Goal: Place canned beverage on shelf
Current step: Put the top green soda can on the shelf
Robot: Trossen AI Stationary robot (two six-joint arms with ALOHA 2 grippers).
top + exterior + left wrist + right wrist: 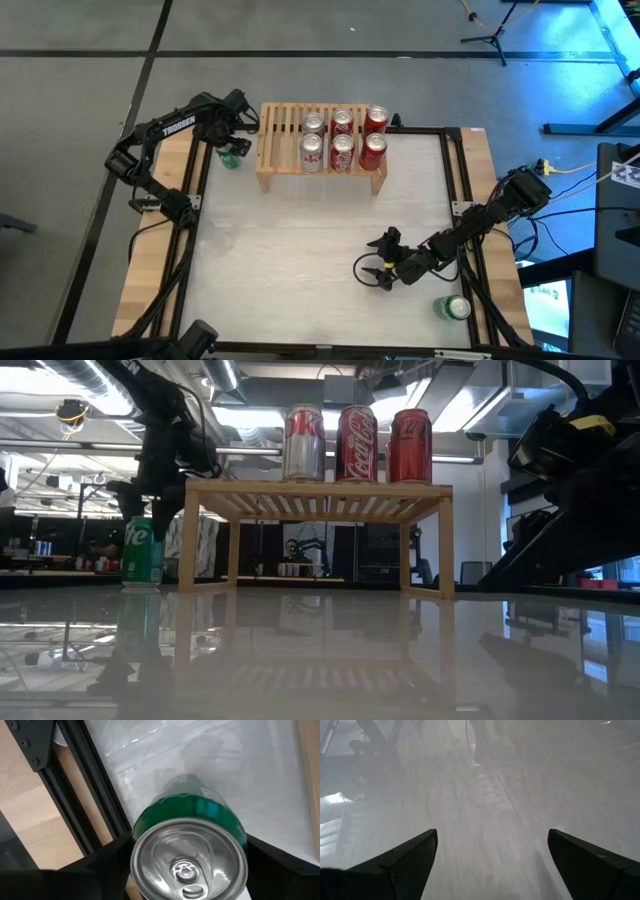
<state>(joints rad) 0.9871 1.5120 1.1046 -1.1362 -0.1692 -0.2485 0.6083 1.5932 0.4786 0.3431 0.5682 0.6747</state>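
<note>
A white desk is seen from above, with a low light-wood shelf set near its far edge. Six cans are stood on the shelf's slats in two rows of three: two silver cans on the left, two red-and-white cans in the middle and two red cans on the right.

Just beside the shelf's left end, an upright green can is stood on the desk, apart from the shelf leg. The left gripper is positioned directly over this can, and its jaws are set on either side of the can's top. Whether the can is actually gripped cannot be told; its base appears to rest on the desk in the low view.

The right gripper is held low over the near right part of the desk, with its jaws spread wide and nothing between them. A second green can is seen standing on the desk's near right edge, close to the right arm.
</note>
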